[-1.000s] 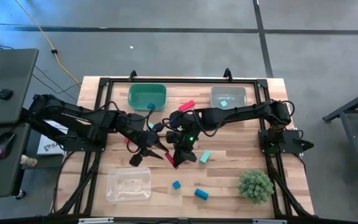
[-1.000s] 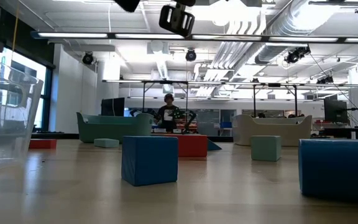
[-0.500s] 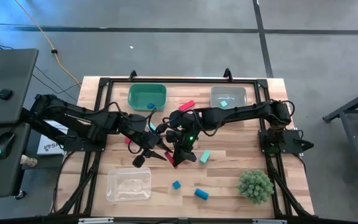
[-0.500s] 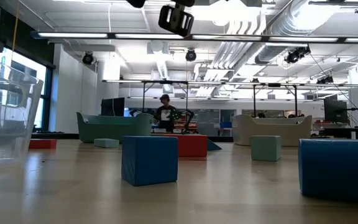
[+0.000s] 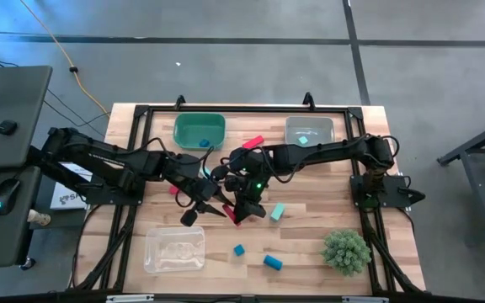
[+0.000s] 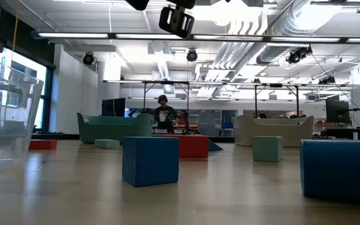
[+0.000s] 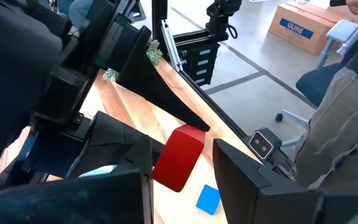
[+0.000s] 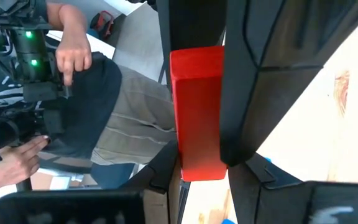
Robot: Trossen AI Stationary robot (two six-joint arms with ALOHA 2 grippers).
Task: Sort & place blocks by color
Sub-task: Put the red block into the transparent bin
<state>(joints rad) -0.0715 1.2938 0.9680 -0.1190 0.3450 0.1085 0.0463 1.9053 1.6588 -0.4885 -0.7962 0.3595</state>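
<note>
Red bar (image 8: 196, 112) clamped lengthwise between right gripper (image 5: 241, 215) fingers, mid-table, long axis along fingers. Left gripper (image 5: 213, 208) fingers apart, flanking bar. Teal block (image 5: 277, 212) just beside; 2 blue blocks (image 5: 239, 249) nearer front edge.

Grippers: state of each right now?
Left gripper: fingers apart either side of the red rectangular block; whether it is gripping cannot be told.
Right gripper: shut on that red block, mid-table.

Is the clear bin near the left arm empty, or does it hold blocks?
Empty: the high view shows no colored block inside the clear bin.
</note>
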